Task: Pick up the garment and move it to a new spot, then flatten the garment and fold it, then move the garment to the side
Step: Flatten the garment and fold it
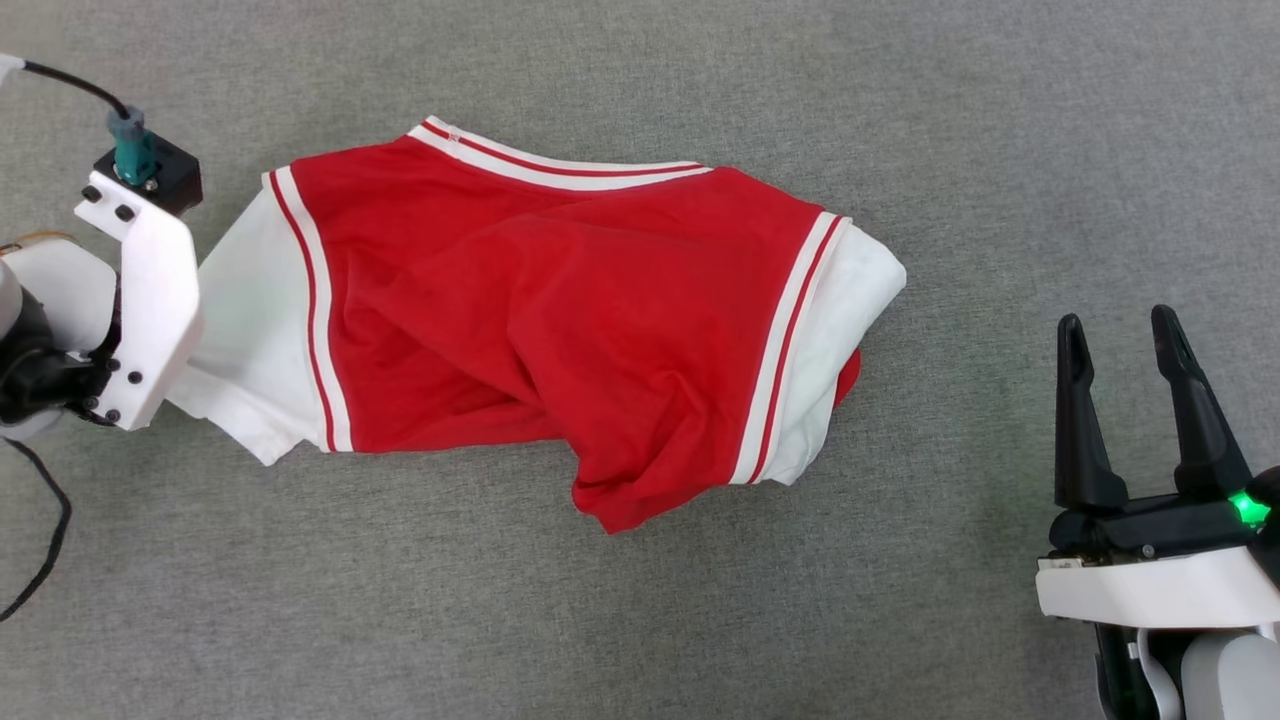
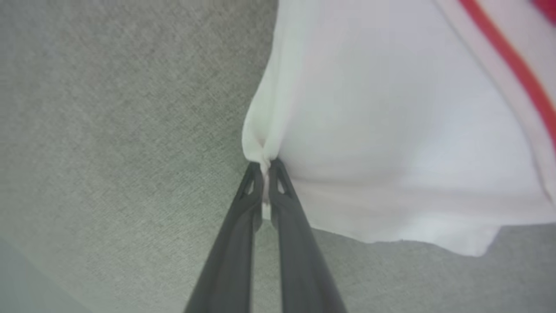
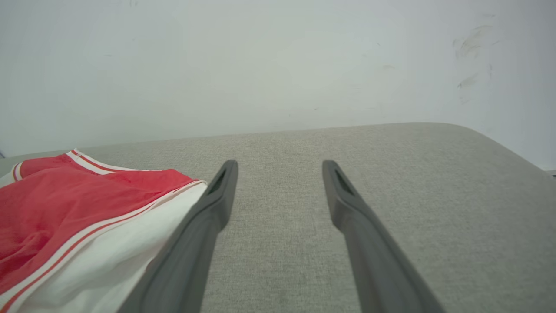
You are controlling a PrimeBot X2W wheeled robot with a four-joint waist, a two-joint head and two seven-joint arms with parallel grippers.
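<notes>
Grey woven fabric surface (image 1: 1000, 120): fine, even weave, flat, same tone from upper left to lower right of head view. Right wrist view: surface runs back to far edge across mid frame; its corner at right of frame rounded. Pale wall (image 3: 260, 65) behind edge, upper half of frame. Faint dark scuff marks (image 3: 471, 39) on wall, upper right. Left wrist view: paler blurred band, lower left corner, unidentifiable.

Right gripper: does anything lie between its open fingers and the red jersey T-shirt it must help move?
Nothing visible does. Only bare grey fabric surface separates the right gripper from the nearest white sleeve of the jersey T-shirt. The left gripper pinches the opposite white sleeve.
</notes>
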